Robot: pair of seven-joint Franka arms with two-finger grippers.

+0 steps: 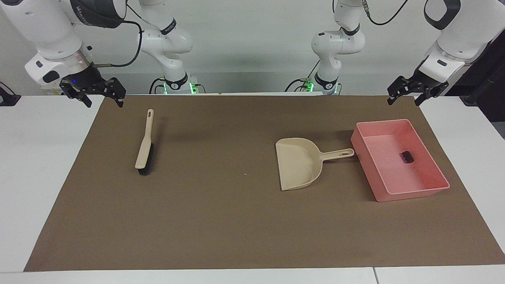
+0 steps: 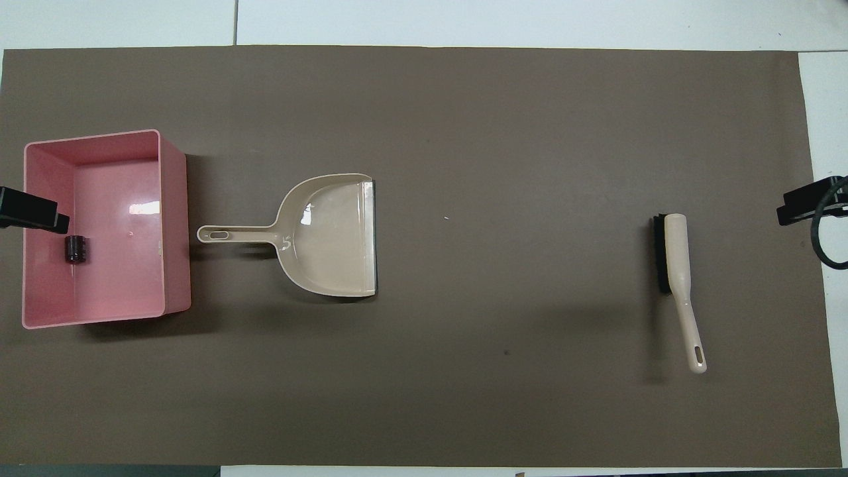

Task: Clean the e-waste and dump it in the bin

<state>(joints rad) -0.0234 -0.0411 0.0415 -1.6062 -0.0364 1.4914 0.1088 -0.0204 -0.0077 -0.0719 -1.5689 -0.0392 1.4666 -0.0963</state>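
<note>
Pink bin (image 1: 432, 157) at right of the facing view, a small dark block (image 1: 407, 157) of e-waste lying inside it. Beige dustpan (image 1: 298, 163) just beside the bin, handle toward it; brush (image 1: 144, 146) at left of centre. Left gripper (image 1: 406, 96) raised at upper right, spread and empty; right gripper (image 1: 103, 98) raised at upper left, spread and empty.

Left claw (image 2: 33, 213), right claw (image 2: 805, 202): cut by overhead frame edges. Speck (image 1: 245, 173) on mat (image 1: 236, 221): too small to identify.
</note>
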